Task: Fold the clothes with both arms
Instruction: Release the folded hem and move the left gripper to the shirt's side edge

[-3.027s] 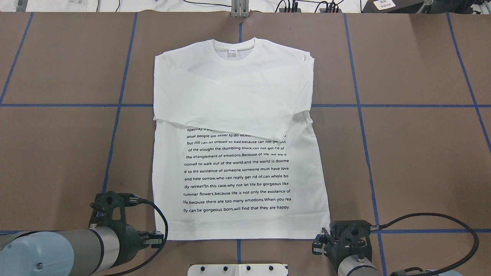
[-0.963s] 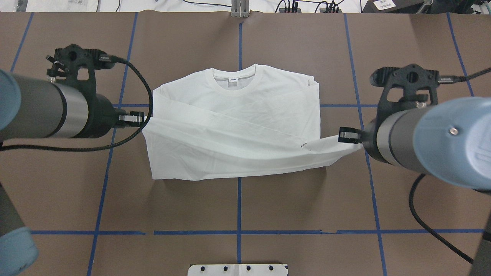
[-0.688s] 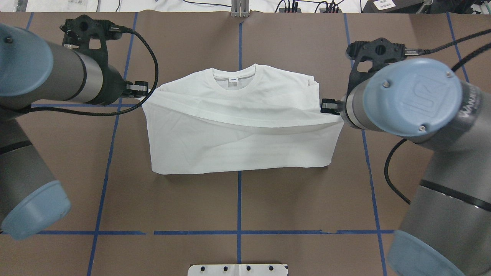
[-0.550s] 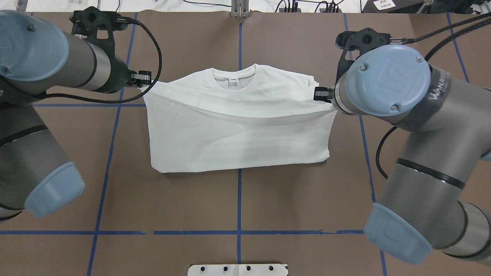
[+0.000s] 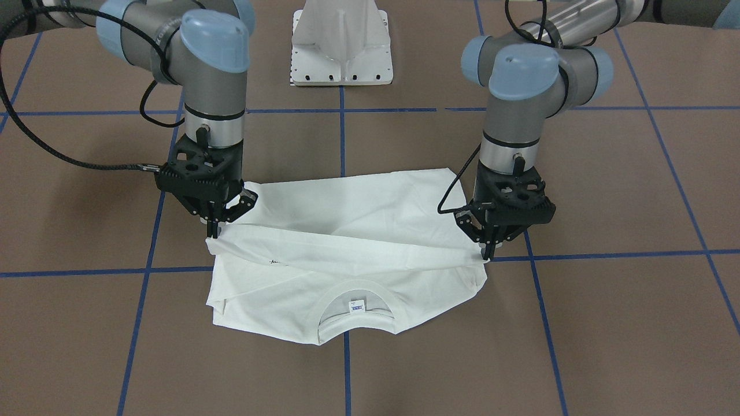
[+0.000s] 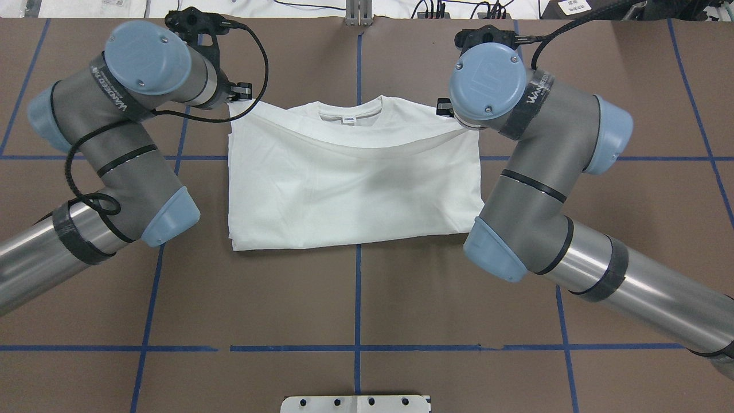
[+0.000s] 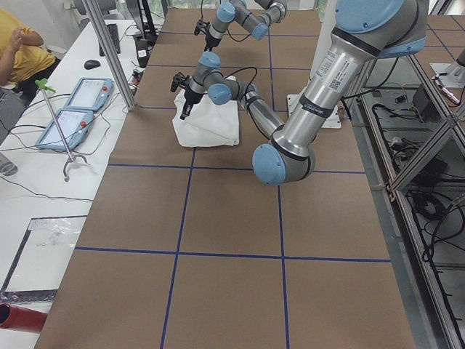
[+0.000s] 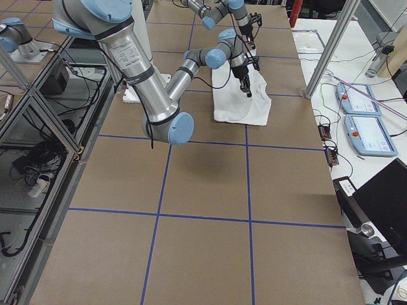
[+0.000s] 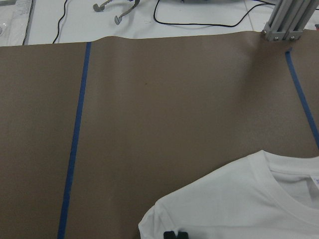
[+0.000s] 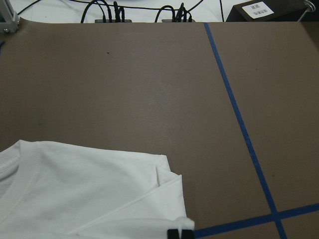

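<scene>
Shirt (image 5: 347,271) hem stretched between left gripper (image 5: 485,253) and right gripper (image 5: 213,233), both clamped on corners

In my overhead view, the right arm's wrist cap (image 6: 487,80) hides nearly all of the right pincer (image 6: 442,108). On the shirt (image 6: 350,189), the folded-over layer covers the print; in the front-facing view I see only a trace (image 5: 276,262) at the fold's 9 o'clock end. Both wrist views cut the fingertips (image 9: 170,235) off at 6 o'clock. In both side views the pincers are too small to read.
</scene>
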### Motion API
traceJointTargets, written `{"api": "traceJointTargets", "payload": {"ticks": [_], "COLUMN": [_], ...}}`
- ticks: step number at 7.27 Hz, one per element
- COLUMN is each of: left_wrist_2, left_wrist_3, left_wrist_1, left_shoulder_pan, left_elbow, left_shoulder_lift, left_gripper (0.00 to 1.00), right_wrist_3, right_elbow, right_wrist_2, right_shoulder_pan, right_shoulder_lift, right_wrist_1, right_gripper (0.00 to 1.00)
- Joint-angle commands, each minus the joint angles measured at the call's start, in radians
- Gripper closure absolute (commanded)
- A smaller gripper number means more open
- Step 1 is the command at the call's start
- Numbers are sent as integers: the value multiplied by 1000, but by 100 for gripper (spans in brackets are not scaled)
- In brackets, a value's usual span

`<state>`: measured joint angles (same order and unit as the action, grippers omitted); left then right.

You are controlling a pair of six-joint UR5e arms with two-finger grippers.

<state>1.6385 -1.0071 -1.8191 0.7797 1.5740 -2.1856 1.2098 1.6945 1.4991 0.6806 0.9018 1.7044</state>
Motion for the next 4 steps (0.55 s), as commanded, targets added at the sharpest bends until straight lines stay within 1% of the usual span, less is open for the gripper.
{"api": "traceJointTargets", "payload": {"ticks": [1, 2, 4], "left_wrist_2": [-5, -5, -5], "left_wrist_3": [-1, -1, -1], "left_wrist_1": [-161, -192, -200], "left_shoulder_pan": [-13, -34, -57], "left_elbow": [-184, -221, -230], "left_shoulder_lift": [-16, -14, -11], "left_gripper": [100, 100, 100], "right_wrist_3": [-1, -4, -18], "right_elbow": [-169, -200, -223], "right_wrist_2": [-3, -3, -3], "right_shoulder_pan": [0, -1, -1], "right_shoulder_lift": [-36, -40, -40], "right_wrist_1": [-106, -115, -117], "right_gripper": [100, 100, 100]}}
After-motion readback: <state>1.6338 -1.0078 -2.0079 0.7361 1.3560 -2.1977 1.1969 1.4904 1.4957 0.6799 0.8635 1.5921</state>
